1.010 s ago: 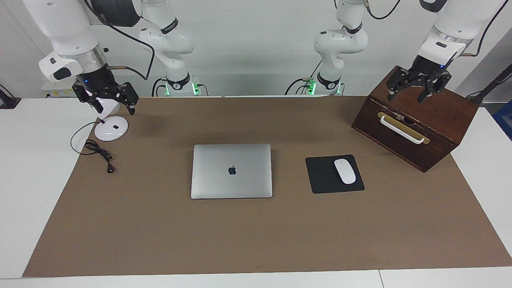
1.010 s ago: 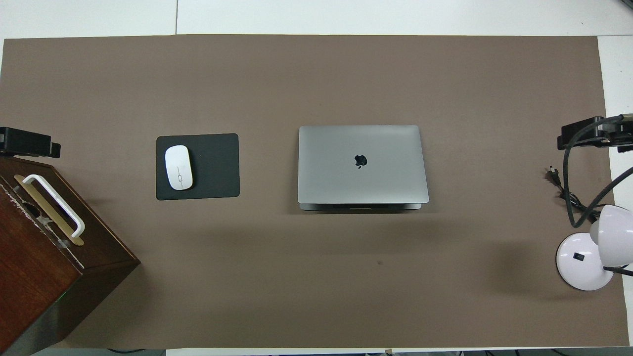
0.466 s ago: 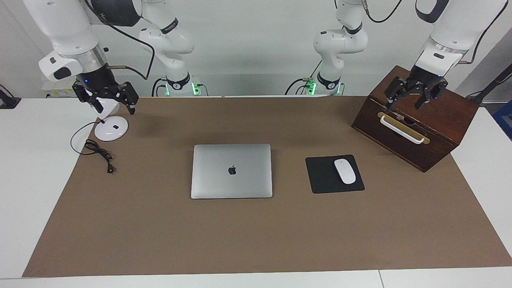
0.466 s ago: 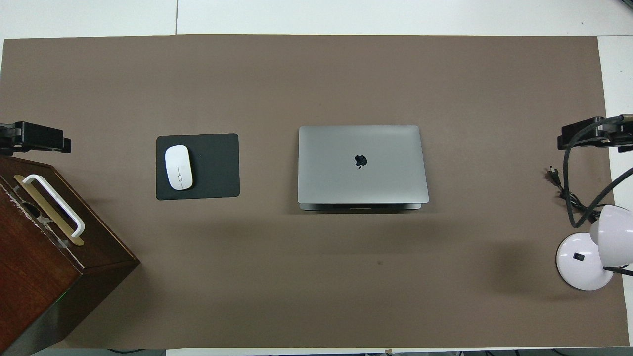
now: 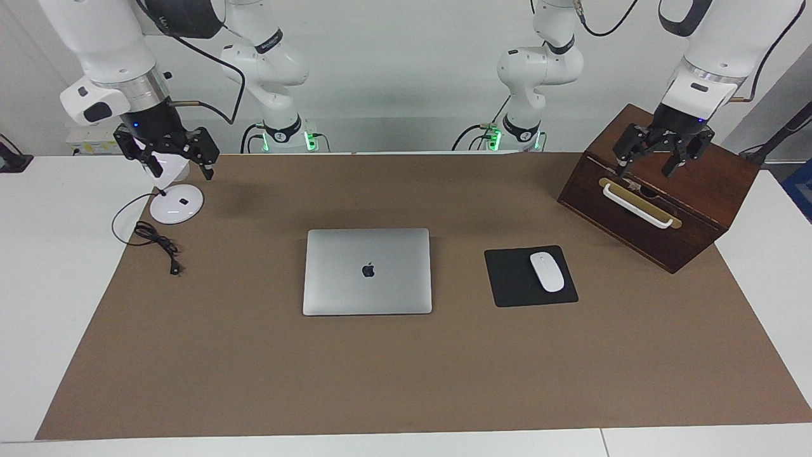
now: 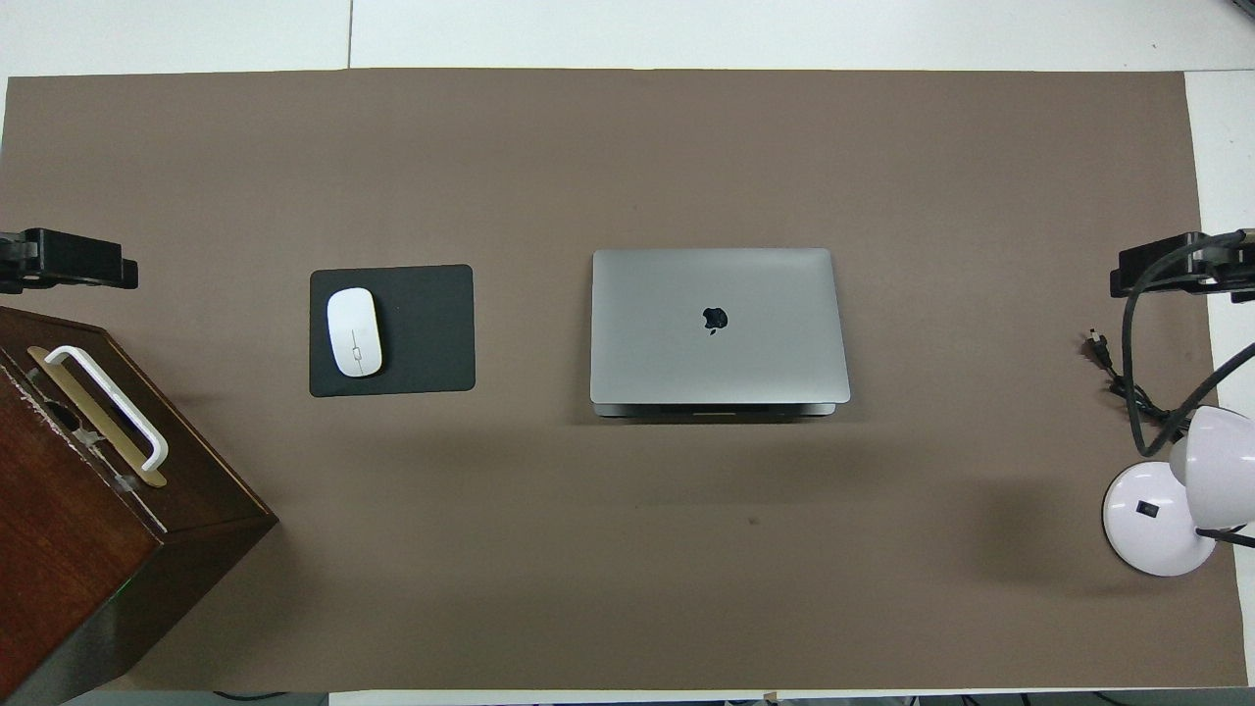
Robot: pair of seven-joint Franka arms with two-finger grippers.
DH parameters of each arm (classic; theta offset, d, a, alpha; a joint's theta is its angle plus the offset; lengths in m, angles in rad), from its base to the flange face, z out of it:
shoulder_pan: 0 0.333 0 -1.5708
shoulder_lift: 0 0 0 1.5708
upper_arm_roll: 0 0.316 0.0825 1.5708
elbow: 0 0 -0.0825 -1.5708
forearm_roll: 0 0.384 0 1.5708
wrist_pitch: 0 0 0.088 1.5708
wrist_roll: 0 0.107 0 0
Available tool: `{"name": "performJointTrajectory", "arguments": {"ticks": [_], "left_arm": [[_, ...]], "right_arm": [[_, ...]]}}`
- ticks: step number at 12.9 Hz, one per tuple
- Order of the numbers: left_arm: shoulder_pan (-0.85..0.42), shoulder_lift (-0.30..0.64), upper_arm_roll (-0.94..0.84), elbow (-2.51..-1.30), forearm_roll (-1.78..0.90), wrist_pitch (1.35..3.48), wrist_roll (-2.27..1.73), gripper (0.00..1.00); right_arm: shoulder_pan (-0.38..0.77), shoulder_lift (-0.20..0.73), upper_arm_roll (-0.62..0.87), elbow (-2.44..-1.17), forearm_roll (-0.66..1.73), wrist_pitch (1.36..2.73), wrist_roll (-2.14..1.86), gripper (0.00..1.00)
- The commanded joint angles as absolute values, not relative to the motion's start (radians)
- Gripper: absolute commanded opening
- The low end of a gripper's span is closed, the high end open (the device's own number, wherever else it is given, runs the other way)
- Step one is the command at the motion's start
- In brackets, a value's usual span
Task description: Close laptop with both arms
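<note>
The silver-grey laptop (image 5: pixel 368 271) (image 6: pixel 716 328) lies flat in the middle of the brown mat. Its lid is down and the dark apple logo faces up. My left gripper (image 5: pixel 647 167) hangs open over the wooden box at the left arm's end of the table, with nothing between its fingers. My right gripper (image 5: pixel 181 171) hangs open and empty over the white lamp at the right arm's end. Both are well away from the laptop. In the overhead view only the tips of the left gripper (image 6: pixel 69 273) and the right gripper (image 6: pixel 1167 270) show at the edges.
A black mouse pad (image 5: pixel 507 279) with a white mouse (image 5: pixel 547 271) lies beside the laptop, toward the left arm's end. The dark wooden box (image 5: pixel 698 190) has a white handle (image 5: pixel 636 204). The lamp's white base (image 5: pixel 176 204) and a coiled black cable (image 5: pixel 158 244) sit at the right arm's end.
The left gripper has shifted slightly over the wooden box. The right gripper has barely moved over the lamp. The laptop lies as before.
</note>
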State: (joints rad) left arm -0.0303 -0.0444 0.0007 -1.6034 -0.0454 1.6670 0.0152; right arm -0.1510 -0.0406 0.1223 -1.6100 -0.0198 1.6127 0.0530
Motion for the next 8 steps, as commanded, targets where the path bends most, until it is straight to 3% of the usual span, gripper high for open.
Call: {"name": "performJointTrajectory", "arguments": {"ticks": [1, 8], "left_arm": [[-0.02, -0.069, -0.002, -1.638, -0.028, 1.693, 0.002, 1.0], [-0.026, -0.071, -0.002, -1.647, -0.023, 1.742, -0.003, 1.0]], "right_arm": [[-0.161, -0.066, 0.126, -1.634, -0.014, 1.606, 0.051, 1.0], [-0.167, -0.066, 0.126, -1.635, -0.012, 1.606, 0.049, 1.0]]}}
